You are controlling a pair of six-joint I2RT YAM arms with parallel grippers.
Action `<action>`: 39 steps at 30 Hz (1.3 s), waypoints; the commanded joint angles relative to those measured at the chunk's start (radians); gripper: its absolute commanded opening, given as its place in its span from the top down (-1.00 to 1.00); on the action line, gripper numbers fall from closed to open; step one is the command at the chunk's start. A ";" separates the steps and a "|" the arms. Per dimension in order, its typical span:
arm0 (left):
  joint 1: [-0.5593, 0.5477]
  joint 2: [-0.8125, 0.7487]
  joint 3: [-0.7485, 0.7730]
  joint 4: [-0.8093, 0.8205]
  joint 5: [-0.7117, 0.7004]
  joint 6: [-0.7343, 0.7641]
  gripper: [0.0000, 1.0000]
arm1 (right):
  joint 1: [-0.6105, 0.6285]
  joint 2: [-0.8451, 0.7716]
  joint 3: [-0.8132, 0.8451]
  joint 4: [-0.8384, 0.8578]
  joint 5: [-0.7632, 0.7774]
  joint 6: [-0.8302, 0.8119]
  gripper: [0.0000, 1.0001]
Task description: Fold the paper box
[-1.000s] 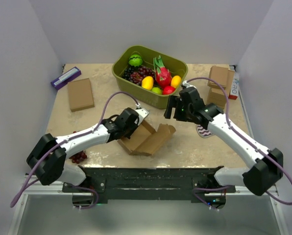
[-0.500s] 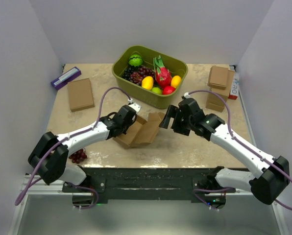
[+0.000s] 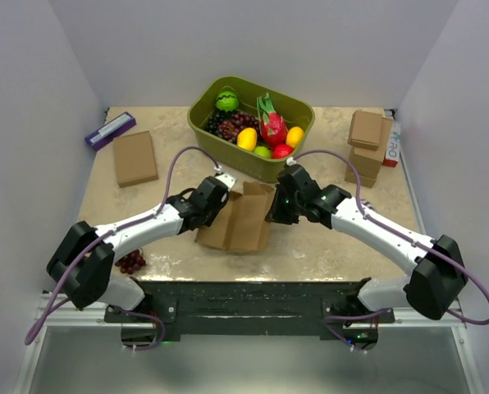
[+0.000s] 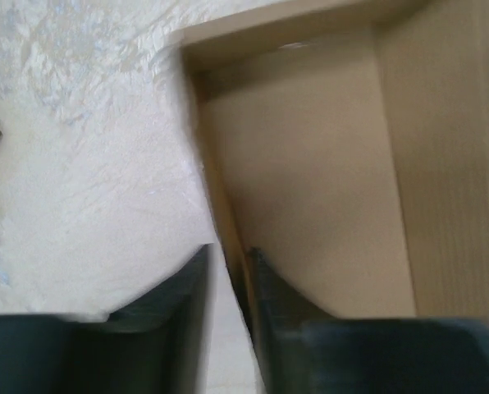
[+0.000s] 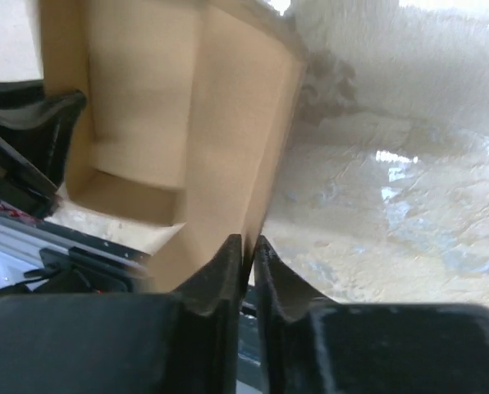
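Note:
The paper box [image 3: 240, 217] is a brown cardboard piece with raised walls at the table's middle front. My left gripper [image 3: 220, 197] is at its left wall. In the left wrist view that wall's edge [image 4: 220, 222] runs between the fingers of the left gripper [image 4: 228, 271]. One finger lies against the card; the other stands off with a gap, so the jaws are open. My right gripper [image 3: 276, 209] is at the box's right side. In the right wrist view the right gripper [image 5: 247, 250] is shut on the thin edge of the paper box [image 5: 220, 107].
A green basket [image 3: 203, 111] of fruit stands just behind the box. A flat brown box [image 3: 134, 158] and a purple box [image 3: 110, 130] lie at the back left. Small brown boxes [image 3: 364, 135] are stacked at the back right. Grapes [image 3: 131, 263] lie near the left arm's base.
My right gripper has moved left from the basket to the box's right wall and shut on it. The left gripper's jaws have parted. The box has turned.

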 commanded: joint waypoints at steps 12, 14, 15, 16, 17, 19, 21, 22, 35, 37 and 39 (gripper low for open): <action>0.168 -0.403 0.041 0.177 0.610 0.116 -0.85 | 0.003 0.279 0.664 -0.463 0.092 -0.723 1.00; 0.168 -0.390 0.055 0.172 0.670 0.137 -0.84 | 0.003 0.284 0.691 -0.477 0.050 -0.766 1.00; 0.168 -0.391 0.057 0.174 0.668 0.150 -0.84 | 0.001 0.284 0.711 -0.495 0.026 -0.816 1.00; 0.168 -0.402 0.057 0.183 0.668 0.155 -0.84 | 0.001 0.273 0.715 -0.497 0.012 -0.829 1.00; 0.168 -0.408 0.053 0.189 0.673 0.164 -0.85 | 0.001 0.265 0.712 -0.495 -0.008 -0.835 1.00; 0.171 -0.408 0.053 0.192 0.702 0.184 -0.88 | 0.003 0.241 0.702 -0.498 -0.037 -0.874 1.00; 0.169 -0.393 0.057 0.185 0.742 0.196 -0.89 | 0.001 0.225 0.693 -0.494 -0.089 -0.892 1.00; 0.171 -0.374 0.058 0.180 0.750 0.200 -0.89 | 0.001 0.218 0.687 -0.491 -0.105 -0.892 1.00; 0.169 -0.321 0.050 0.197 0.739 0.213 -0.69 | 0.001 0.198 0.632 -0.498 -0.252 -0.967 1.00; 0.169 -0.313 0.044 0.200 0.774 0.217 -0.42 | 0.003 0.199 0.632 -0.497 -0.252 -0.970 1.00; 0.169 -0.308 0.040 0.200 0.791 0.217 -0.15 | 0.004 0.199 0.633 -0.497 -0.249 -0.973 1.00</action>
